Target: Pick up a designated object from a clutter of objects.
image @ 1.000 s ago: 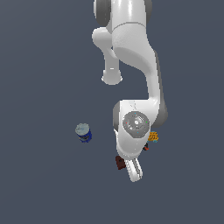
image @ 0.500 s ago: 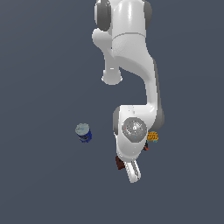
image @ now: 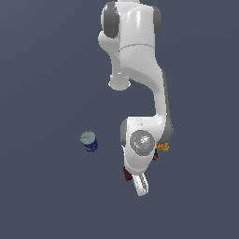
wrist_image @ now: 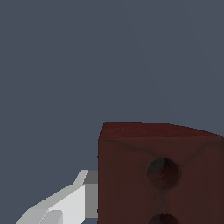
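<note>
**Claw down at the brown brick, grip not yet confirmed**

The arm is bent low over the clutter, and its wrist hides most of it in the exterior view. Only a sliver of the dark reddish-brown brick (image: 126,173) shows there, at the exterior view's left edge of the wrist housing, near the bottom of the arm. In the wrist view the brick (wrist_image: 162,175) fills the lower corner of the picture, very close to the camera, with 2 round holes visible in its face.

1 pale claw finger (wrist_image: 65,203) sits just beside the brick's side. Whether it touches cannot be told, and the other finger is out of sight. So the claw's opening cannot be read from these pictures: it may be straddling the block or already pressed on it.

The orange patterned block (image: 162,147) peeks out on the exterior view's right of the wrist. The blue can (image: 88,141) stands well apart on the exterior view's left.

The step in hand looks like the final approach or the closing on the brick. The next move calls for a firm squeeze across the block's sides, then a straight lift, clear of the orange neighbour close by.
</note>
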You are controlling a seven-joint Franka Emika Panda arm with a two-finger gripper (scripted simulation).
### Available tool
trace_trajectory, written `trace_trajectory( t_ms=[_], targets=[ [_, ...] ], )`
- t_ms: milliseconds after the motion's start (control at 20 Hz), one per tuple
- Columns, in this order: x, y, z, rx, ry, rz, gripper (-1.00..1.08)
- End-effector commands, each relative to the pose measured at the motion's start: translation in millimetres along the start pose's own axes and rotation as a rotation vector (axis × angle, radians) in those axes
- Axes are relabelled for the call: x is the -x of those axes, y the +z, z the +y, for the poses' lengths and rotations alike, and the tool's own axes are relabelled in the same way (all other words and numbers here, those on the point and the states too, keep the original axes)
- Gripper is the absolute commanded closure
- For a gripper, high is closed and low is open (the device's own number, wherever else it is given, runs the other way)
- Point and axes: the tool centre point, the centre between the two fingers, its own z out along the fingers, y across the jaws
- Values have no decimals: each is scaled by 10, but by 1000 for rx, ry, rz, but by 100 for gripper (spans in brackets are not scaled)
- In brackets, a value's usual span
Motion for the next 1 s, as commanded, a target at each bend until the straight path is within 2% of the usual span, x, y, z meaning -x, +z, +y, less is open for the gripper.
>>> trace_trajectory(
  t_ms=[0, 550, 950],
  targets=[
    [-2, -3, -5, -1, 0, 0, 108],
    [-9, -24, 2, 0, 0, 0, 108],
    [-122, -344, 58, 0, 0, 0, 108]
  ],
)
